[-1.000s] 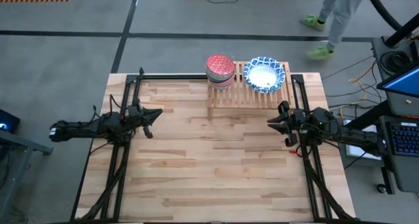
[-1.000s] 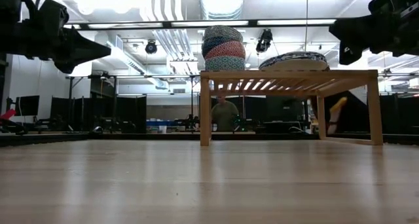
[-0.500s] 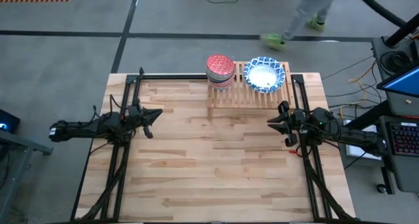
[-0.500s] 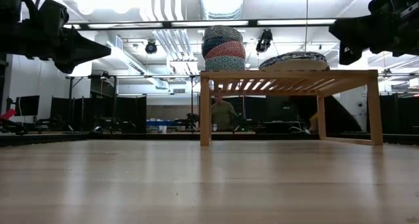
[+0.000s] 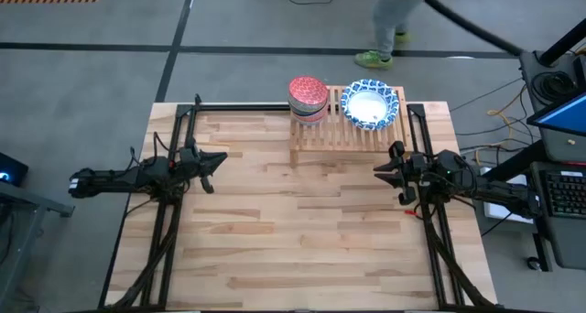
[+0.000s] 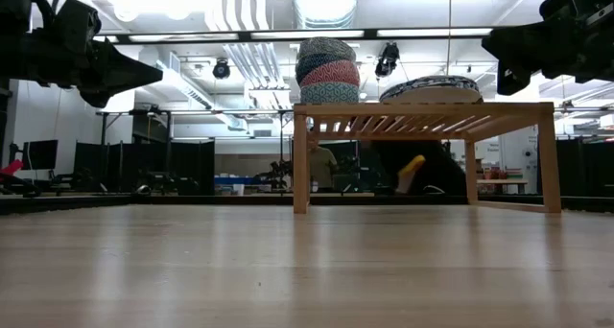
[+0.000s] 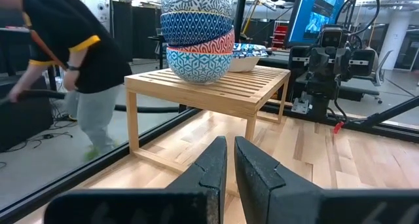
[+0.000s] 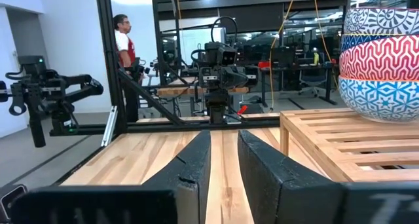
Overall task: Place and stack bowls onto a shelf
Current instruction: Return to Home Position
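The light wood slatted shelf [image 5: 348, 130] stands on its legs at the table's far edge, right of the middle. On its left half rests a stack of several small patterned bowls [image 5: 308, 97] [image 7: 196, 34], one nested in the other. On its right half sits a large blue-and-white bowl with a white inside [image 5: 370, 104] [image 6: 432, 88]. My left gripper [image 5: 218, 159] [image 7: 230, 160] hovers shut above the table's left side, pointing level toward the shelf. My right gripper [image 5: 380, 171] [image 8: 224, 152] hovers near the shelf's right front leg, slightly open, with nothing between its fingers.
Bare wooden table top [image 5: 302, 231] spreads in front of the shelf, between the two arms. Black arm frames [image 5: 165, 231] [image 5: 439, 249] run along the table's left and right sides. A person [image 5: 394, 20] walks on the floor beyond the far edge.
Both arms have kept still, and the bowls and shelf have not moved. The person beyond the table's far edge has walked toward the left.
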Robot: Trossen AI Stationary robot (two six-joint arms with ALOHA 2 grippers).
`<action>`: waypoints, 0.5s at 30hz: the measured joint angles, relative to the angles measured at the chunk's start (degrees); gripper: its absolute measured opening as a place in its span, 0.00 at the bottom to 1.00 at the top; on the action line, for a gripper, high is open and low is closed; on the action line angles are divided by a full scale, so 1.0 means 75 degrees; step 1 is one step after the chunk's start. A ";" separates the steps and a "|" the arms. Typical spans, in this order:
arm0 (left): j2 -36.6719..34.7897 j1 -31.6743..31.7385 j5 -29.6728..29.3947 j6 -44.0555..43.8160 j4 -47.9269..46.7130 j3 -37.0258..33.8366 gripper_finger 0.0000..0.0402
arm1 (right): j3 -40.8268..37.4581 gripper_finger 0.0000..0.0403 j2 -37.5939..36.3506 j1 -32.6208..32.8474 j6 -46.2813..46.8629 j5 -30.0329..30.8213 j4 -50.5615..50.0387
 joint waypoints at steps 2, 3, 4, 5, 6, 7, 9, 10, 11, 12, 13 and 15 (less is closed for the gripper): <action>0.0000 0.0000 0.0000 0.0000 0.0000 0.0000 0.03 | 0.0000 0.18 0.0000 0.0000 -0.0005 0.0002 0.0001; 0.0000 0.0000 0.0003 0.0003 0.0003 0.0000 0.03 | 0.0000 0.18 0.0000 0.0000 -0.0010 0.0002 0.0001; 0.0000 0.0000 0.0003 0.0003 0.0000 0.0000 0.03 | 0.0000 0.18 0.0000 0.0000 -0.0004 0.0002 0.0000; 0.0000 0.0000 0.0000 0.0000 0.0003 0.0000 0.03 | 0.0000 0.18 0.0000 0.0000 0.0004 0.0002 0.0000; 0.0000 0.0000 0.0003 0.0003 0.0000 0.0000 0.03 | 0.0000 0.18 0.0000 0.0000 0.0000 0.0002 0.0001; 0.0000 0.0000 0.0003 0.0003 0.0000 0.0000 0.03 | 0.0000 0.18 0.0000 0.0000 -0.0008 0.0002 0.0001; 0.0000 0.0000 0.0003 0.0003 0.0001 0.0000 0.03 | 0.0000 0.18 0.0000 0.0000 0.0000 0.0002 0.0001; 0.0000 0.0000 0.0003 0.0003 0.0001 0.0000 0.03 | 0.0000 0.17 0.0000 0.0000 0.0001 0.0001 0.0001; 0.0000 0.0000 0.0003 0.0003 0.0000 0.0000 0.03 | 0.0000 0.17 0.0000 0.0000 -0.0007 0.0002 0.0001; 0.0000 0.0000 0.0003 0.0003 0.0000 0.0000 0.03 | 0.0000 0.17 0.0000 0.0000 -0.0010 0.0002 0.0001; 0.0000 0.0000 0.0003 0.0003 0.0000 0.0000 0.03 | 0.0000 0.16 0.0000 0.0000 -0.0005 0.0002 0.0000; 0.0000 0.0000 0.0003 0.0003 0.0003 0.0000 0.03 | 0.0000 0.16 0.0000 0.0000 0.0000 0.0002 0.0001</action>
